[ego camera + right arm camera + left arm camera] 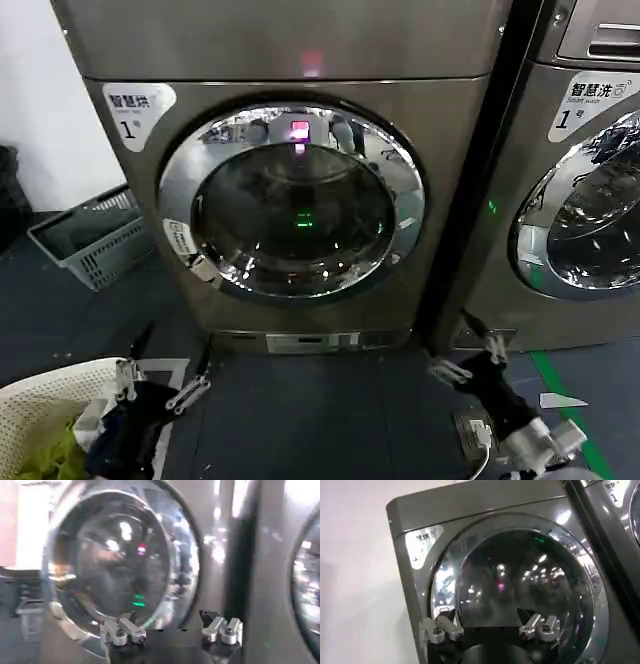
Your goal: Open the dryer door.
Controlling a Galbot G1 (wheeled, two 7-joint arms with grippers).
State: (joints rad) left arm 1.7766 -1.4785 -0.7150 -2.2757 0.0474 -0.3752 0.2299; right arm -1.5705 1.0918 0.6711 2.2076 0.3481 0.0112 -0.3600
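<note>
The dryer door (292, 203) is shut, sitting flat in its shiny ring on the front of the dryer (290, 60), so the job has not really started. The left gripper (160, 375) waits low, with its fingers spread apart and holding nothing (it is next to a white basket (50, 395)). The right gripper (468, 352) is low too, open and empty. One of them has to reach the door and pull.

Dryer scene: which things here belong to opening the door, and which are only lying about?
For the job:
- dryer door, round, shut
- door handle on its lower left rim
- left claw, open, low in front of the dryer
- right claw, open, low near the gap between machines

Lying about:
- second machine
- grey crate
- white laundry basket with clothes
</note>
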